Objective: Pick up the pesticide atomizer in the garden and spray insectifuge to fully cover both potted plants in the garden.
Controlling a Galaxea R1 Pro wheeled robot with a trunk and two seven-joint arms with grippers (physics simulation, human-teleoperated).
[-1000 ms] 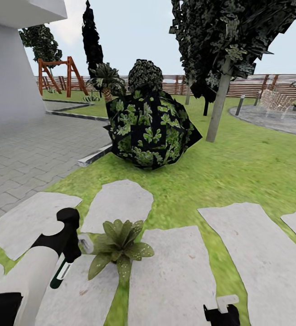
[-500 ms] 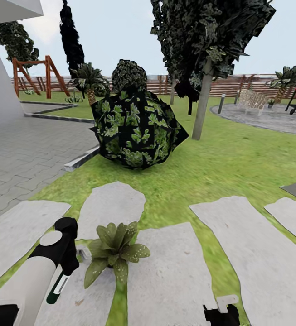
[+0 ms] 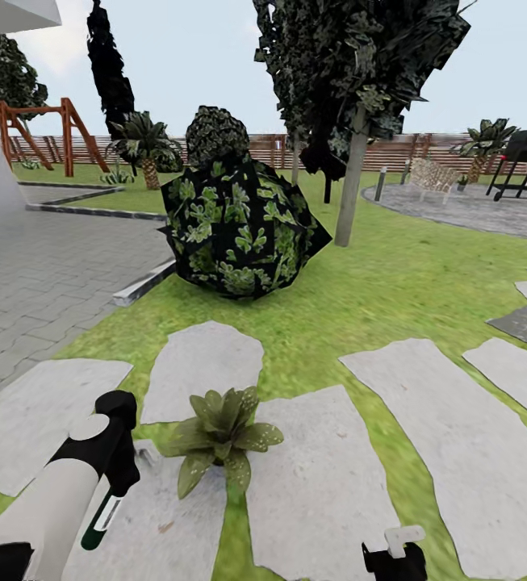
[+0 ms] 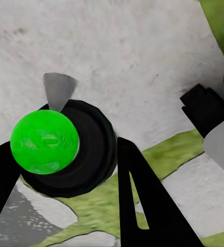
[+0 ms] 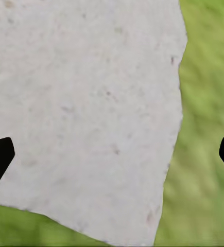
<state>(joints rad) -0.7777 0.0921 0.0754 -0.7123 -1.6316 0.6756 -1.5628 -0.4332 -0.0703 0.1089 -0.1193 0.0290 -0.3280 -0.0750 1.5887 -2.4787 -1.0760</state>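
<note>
A potted plant (image 3: 223,432), a low rosette of speckled green leaves, sits between grey stepping stones in the garden lawn (image 3: 392,282). My left gripper (image 3: 114,472) hangs just left of it, shut on the pesticide atomizer (image 3: 102,518), whose dark green body points down. In the left wrist view the atomizer (image 4: 65,149) shows as a black round body with a bright green cap between the two black fingers (image 4: 137,200) of the left gripper (image 4: 65,175). My right gripper (image 3: 396,557) is low at the front, open over a stepping stone (image 5: 91,103); it stands open (image 5: 112,154) with nothing in it.
A big dark leafy bush (image 3: 239,226) and a tree trunk (image 3: 348,186) stand ahead. Grey paving (image 3: 45,274) lies to the left. A round patio (image 3: 473,210) with a black grill (image 3: 525,153) and a bench is far right, the wooden fence (image 3: 408,149) behind.
The camera has swung to the right: the bush and the house slid left and the grill came into view. The left arm still holds the atomizer beside the plant.
</note>
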